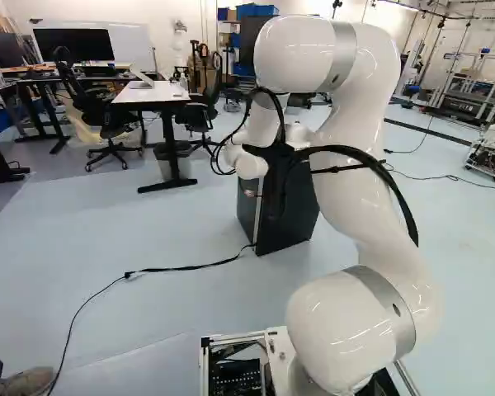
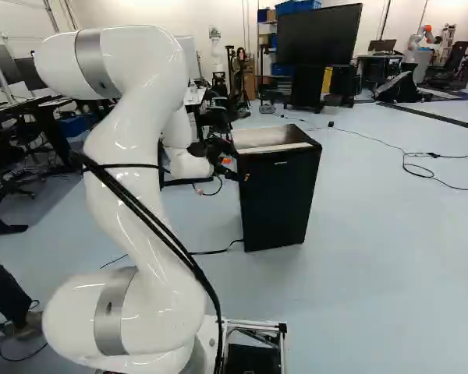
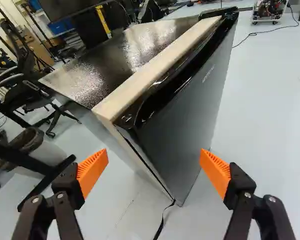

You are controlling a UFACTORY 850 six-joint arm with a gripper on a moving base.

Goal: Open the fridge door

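In the right base view my gripper (image 2: 232, 170) is beside the upper left corner of the black fridge (image 2: 279, 199). The left base view shows the fridge (image 1: 287, 219) partly behind the arm. Seen from the wrist, the gripper (image 3: 154, 156) is open, its orange pads wide apart with nothing held. Ahead of it stands the fridge door (image 3: 190, 107), a dark grey panel with a black recessed top edge (image 3: 160, 92). The door lies against the body, with a thin dark seam at its near side edge. A pale strip (image 3: 155, 67) runs along the top behind the door.
A thin black cable (image 1: 181, 268) lies on the floor by the fridge's foot. A white-topped desk (image 1: 153, 95), office chairs (image 1: 107, 111) and a bin (image 3: 37, 150) stand beyond. Far back are a large screen (image 2: 318, 35) and another robot (image 2: 421, 37).
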